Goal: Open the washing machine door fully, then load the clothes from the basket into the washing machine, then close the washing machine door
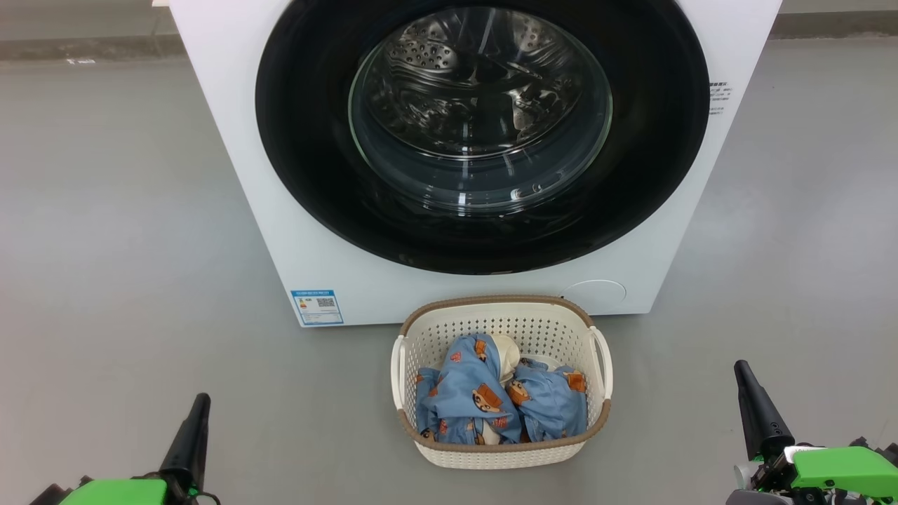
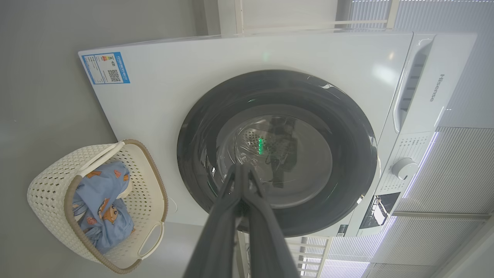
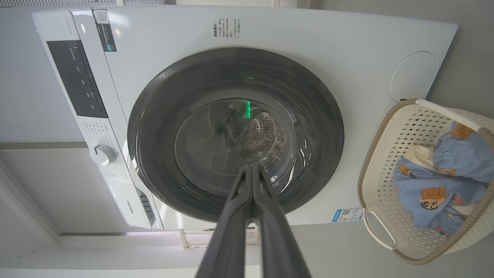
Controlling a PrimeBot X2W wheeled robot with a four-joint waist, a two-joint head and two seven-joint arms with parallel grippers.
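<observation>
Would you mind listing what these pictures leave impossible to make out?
- Washing machine top and controls: cut off by the head view's upper edge.
- Blue label sticker text: too small in every view.
- Clothes count: bunched together, lower layers hidden inside the basket.
- Drum depths: blurred by reflections on the washing machine door.

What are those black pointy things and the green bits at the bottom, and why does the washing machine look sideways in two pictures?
Those are a robot's two hands, called grippers: the left gripper and right gripper. Both are pinched shut and hold nothing. One picture comes from a camera on the robot's head. The other two come from cameras on its wrists, which are turned, so the washing machine looks tipped. Its round black door is closed. On the floor in front of it stands a basket with blue clothes inside.
</observation>
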